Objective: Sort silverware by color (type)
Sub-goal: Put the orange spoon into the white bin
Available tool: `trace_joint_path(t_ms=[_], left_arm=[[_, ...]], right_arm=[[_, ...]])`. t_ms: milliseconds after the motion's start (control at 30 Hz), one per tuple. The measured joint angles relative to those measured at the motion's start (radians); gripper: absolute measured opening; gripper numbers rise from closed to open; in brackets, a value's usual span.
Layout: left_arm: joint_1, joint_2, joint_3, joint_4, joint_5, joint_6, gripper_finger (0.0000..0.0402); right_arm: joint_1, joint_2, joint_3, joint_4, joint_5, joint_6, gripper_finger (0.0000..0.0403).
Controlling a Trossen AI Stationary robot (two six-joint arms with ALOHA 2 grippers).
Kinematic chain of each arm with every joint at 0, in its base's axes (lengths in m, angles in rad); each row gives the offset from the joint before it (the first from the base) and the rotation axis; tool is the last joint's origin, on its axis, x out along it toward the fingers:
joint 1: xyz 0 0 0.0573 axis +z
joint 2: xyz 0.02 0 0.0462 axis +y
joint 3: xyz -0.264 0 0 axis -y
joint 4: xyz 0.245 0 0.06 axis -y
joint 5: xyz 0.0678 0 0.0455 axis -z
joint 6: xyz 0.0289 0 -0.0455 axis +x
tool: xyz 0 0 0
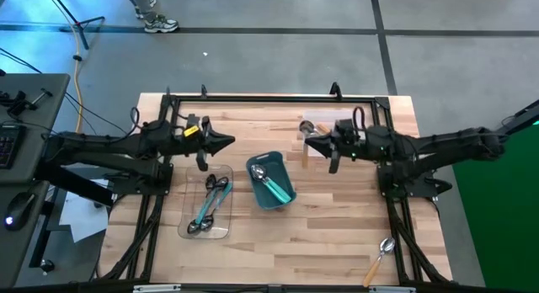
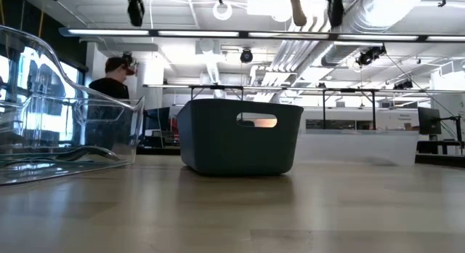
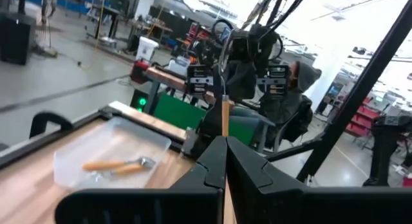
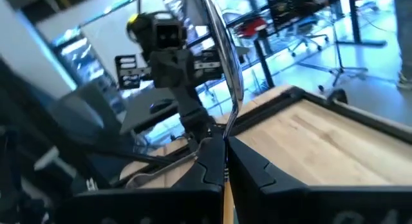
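the wooden table (image 1: 337,234) carries everything, and the sorting is judged to be well along but unfinished. the teal bin (image 1: 271,182) stands near the table's middle, and teal-handled spoons (image 1: 271,186) are seen lying in it, so some silverware is left to sort. a clear tray (image 1: 209,207) lies toward the left side of the table, just beside the bin, and several spoons (image 1: 210,205), teal and dark or silver, are gathered in it; whether these belong together cannot be told. a second clear tray (image 3: 112,153) sits near the far edge on the right side, and orange-handled spoons (image 3: 119,165) are seen in it in the left wrist view. one orange-handled spoon (image 1: 378,260) lies alone near the table's near right corner, apart from all trays, and is not yet sorted.

the right gripper (image 1: 307,143) is raised above the far right part of the table, beside the second tray, with its jaws clenched on an orange-handled spoon (image 4: 225,76) held upright. the left gripper (image 1: 229,143) is held above the far end of the first tray, its jaws pressed together with nothing between them.

by this judgement, the held spoon, the stray spoon and the bin's contents remain to be placed.
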Motion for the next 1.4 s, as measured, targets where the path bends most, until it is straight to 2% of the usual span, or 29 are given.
trace_joint_path(t_ms=[167,300,800,933,1033,1233,1400], left_arm=[[0.0,0.043,0.071,0.003,0.004,0.032,0.0],[0.0,0.052,0.079,-0.003,0.022,0.028,0.0],[0.0,0.052,0.079,-0.001,0.044,0.044,0.0],[0.0,0.052,0.079,-0.001,0.044,0.046,0.0],[0.0,0.052,0.079,-0.002,0.044,0.046,0.0],[0.0,0.052,0.079,-0.023,0.044,0.046,0.0],[0.0,0.052,0.079,-0.033,0.044,0.045,0.0]], right_arm=[[-0.046,0.07,0.162,-0.132,-0.099,-0.118,0.0],[-0.066,0.111,0.235,-0.165,-0.136,-0.167,0.0],[-0.077,0.131,0.246,-0.154,-0.173,-0.165,0.0],[-0.086,0.131,0.25,-0.195,-0.13,-0.122,0.0],[-0.132,0.141,0.316,-0.351,-0.113,-0.095,0.0],[-0.286,0.239,0.506,-0.863,-0.093,-0.163,0.0],[-0.445,0.347,0.538,-1.151,-0.07,-0.262,0.0]])
